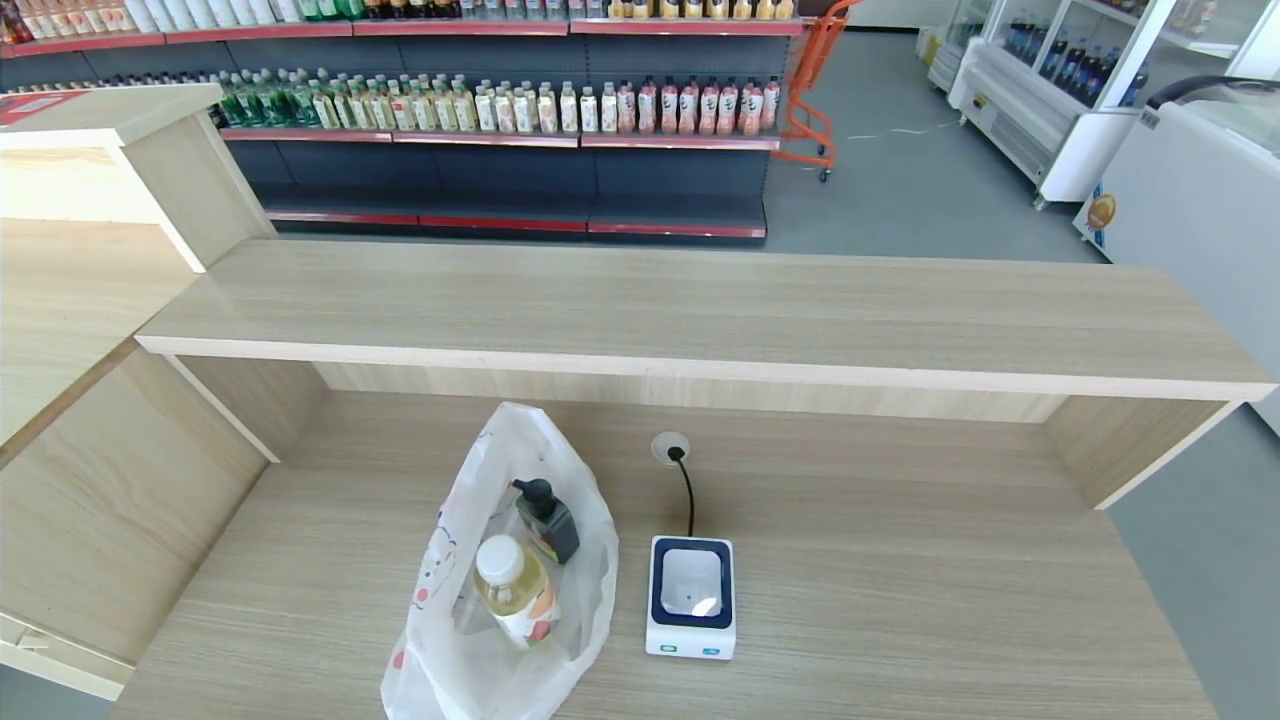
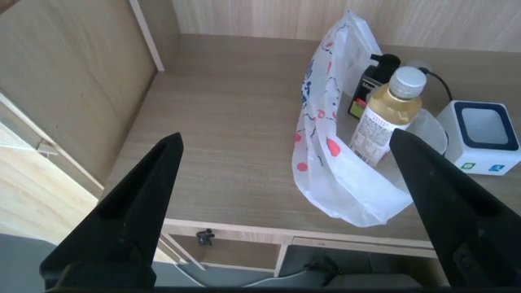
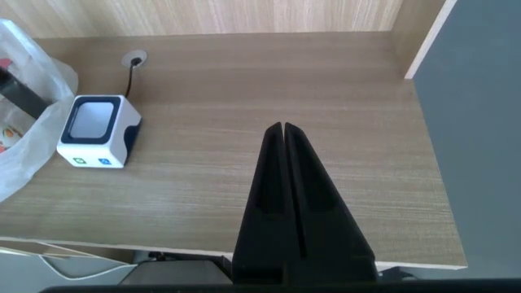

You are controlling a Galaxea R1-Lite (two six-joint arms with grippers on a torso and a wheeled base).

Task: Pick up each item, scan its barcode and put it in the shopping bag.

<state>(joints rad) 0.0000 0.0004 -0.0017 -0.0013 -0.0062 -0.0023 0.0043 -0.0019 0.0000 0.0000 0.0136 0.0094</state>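
A white plastic shopping bag point(image 1: 455, 640) lies open on the wooden counter, left of the barcode scanner point(image 1: 691, 596). Inside the bag stand a yellow drink bottle point(image 1: 515, 590) with a white cap and a dark pump bottle point(image 1: 547, 518). The left wrist view has the bag point(image 2: 342, 175), the drink bottle point(image 2: 389, 114), the pump bottle point(image 2: 373, 81) and the scanner point(image 2: 485, 137). My left gripper point(image 2: 289, 203) hangs open above the counter's near edge, short of the bag. My right gripper point(image 3: 282, 134) is shut and holds nothing, over bare counter to the right of the scanner point(image 3: 95, 130).
A black cable point(image 1: 686, 490) runs from the scanner to a grommet hole point(image 1: 670, 445) at the back. A raised wooden ledge point(image 1: 700, 320) borders the counter behind, and side panels point(image 1: 120, 510) close it in. Shelves of bottles point(image 1: 500, 105) stand beyond.
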